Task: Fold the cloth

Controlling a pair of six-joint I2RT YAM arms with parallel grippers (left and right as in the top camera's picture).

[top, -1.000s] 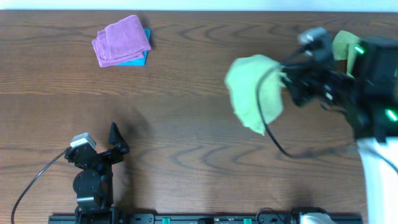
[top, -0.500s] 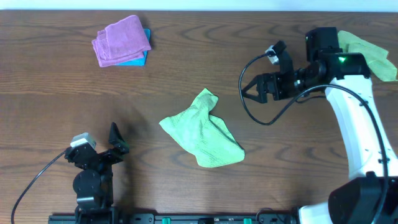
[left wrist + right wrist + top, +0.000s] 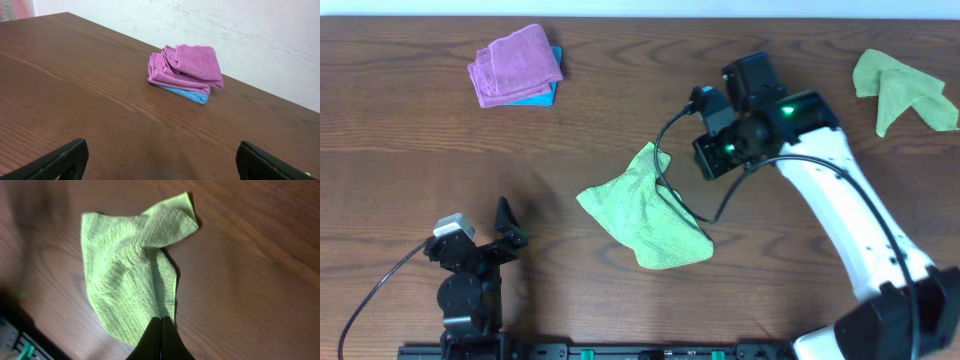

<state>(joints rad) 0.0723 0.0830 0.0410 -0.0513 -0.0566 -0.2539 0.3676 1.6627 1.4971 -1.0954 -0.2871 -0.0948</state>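
The cloth (image 3: 130, 270) lies crumpled abt mid-table (image 3: 410, 150), one flap doubled over and a corner peaked up toward the far side. Right gripper (image 3: 161, 322) hangs over its edge w/ jaws pressed together, nothing visible betw. them. The whole cloth fits in the wrist view, so I judge the gripper is up off the fabric, not pinching, prob. lining up on a corner. It needs flattening before any fold, so the task is barely begun.

Left gripper (image 3: 161, 150) sits at the near left of the table, spread wide, empty, well apart from the cloth, i.e. out of the way.

Overhead alone shows both arms' spacing & the other lime-green cloth (image 3: 900, 85), far right. Right wrist alone gives the terry weave & creases. Left wrist sees only the purple cloth (image 3: 190, 62), folded on a blue cloth (image 3: 192, 94).
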